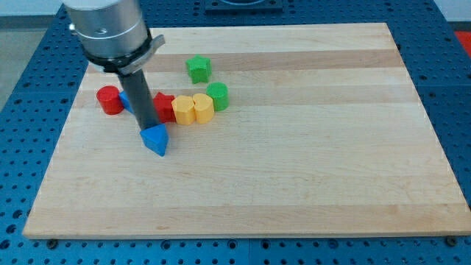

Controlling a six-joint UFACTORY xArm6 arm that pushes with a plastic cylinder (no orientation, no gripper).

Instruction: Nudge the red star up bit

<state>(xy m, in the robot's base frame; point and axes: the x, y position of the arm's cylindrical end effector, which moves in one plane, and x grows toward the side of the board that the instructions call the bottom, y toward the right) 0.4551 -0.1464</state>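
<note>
The red star (164, 107) lies on the wooden board (309, 147) at the view's left, partly hidden behind my rod. My tip (147, 130) rests just below and left of the star, touching the top of a blue triangle (156, 140). Right of the star sit a yellow block (182, 110) and a second yellow block (202, 107) in a row, then a green cylinder (218, 96). A green star (198, 68) lies above them. A red cylinder (110, 100) lies at the far left, with a blue block (126, 101) mostly hidden behind the rod.
The arm's silver housing (107, 29) hangs over the board's top-left corner. The board's left edge runs close to the red cylinder. A blue perforated table (22, 110) surrounds the board.
</note>
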